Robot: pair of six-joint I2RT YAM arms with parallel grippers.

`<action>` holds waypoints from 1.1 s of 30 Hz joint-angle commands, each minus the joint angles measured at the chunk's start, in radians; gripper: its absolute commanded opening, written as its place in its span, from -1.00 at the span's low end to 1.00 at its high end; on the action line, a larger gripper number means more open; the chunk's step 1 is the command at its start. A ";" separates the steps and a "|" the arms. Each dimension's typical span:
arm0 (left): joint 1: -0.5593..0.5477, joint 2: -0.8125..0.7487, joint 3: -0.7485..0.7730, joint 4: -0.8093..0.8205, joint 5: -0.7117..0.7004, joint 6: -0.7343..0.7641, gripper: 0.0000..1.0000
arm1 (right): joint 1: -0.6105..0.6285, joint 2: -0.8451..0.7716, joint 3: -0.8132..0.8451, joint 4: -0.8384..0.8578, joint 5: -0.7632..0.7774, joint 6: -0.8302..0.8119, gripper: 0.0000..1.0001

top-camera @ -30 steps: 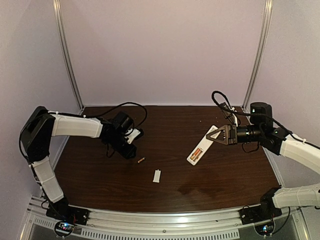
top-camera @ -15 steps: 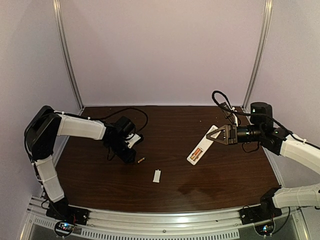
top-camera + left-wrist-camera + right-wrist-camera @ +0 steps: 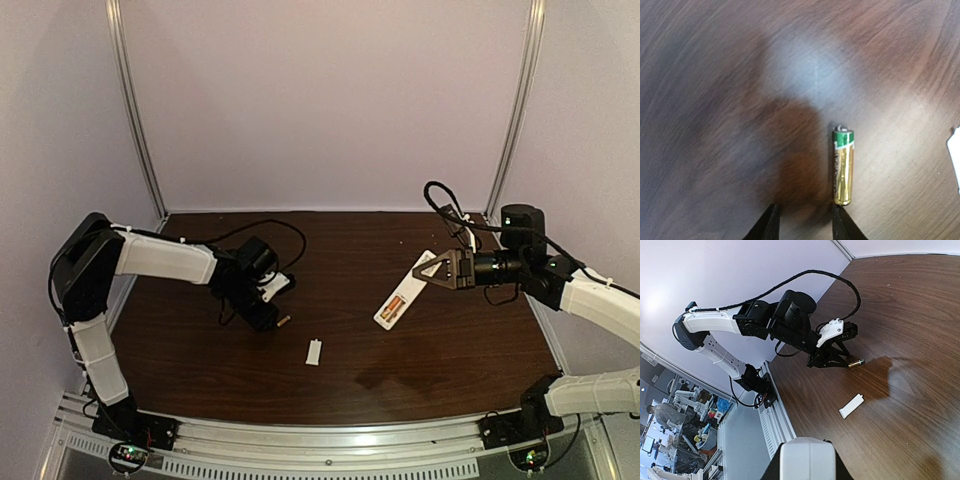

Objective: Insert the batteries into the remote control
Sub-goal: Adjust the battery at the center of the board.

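My left claw hangs partly open and empty, one loose battery lying on the table just outside its jaws. One cover plate lies nearby. My right claw pinches the one remote control, a second battery seated inside.

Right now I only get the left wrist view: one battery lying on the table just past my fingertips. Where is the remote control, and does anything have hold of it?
Observer: The remote control is on the right side of the table, and the right gripper is shut on its far end.
Operator: Is there a second battery anywhere?
Observer: An orange strip shows in the remote control's open back, apparently one already seated.
Operator: And the cover?
Observer: A small white cover plate lies loose between the two arms, nearer the bases than your battery.
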 commanded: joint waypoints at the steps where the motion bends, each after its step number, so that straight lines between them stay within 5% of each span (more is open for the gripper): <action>1: -0.022 0.026 -0.008 0.002 0.036 0.011 -0.28 | 0.006 -0.013 0.012 0.031 0.006 0.009 -1.00; 13: -0.046 0.030 0.010 0.019 0.109 0.018 -0.26 | 0.005 -0.018 0.013 0.024 0.009 0.007 -1.00; 20: -0.047 -0.020 0.052 0.021 0.178 0.034 0.08 | 0.005 -0.015 0.012 0.023 0.009 0.005 -1.00; 24: -0.050 0.020 0.103 0.022 0.116 0.035 0.25 | 0.005 -0.018 0.012 0.023 0.009 0.008 -1.00; 33: -0.052 0.131 0.192 -0.012 -0.010 0.043 0.23 | 0.005 -0.024 0.015 0.012 0.016 0.006 -1.00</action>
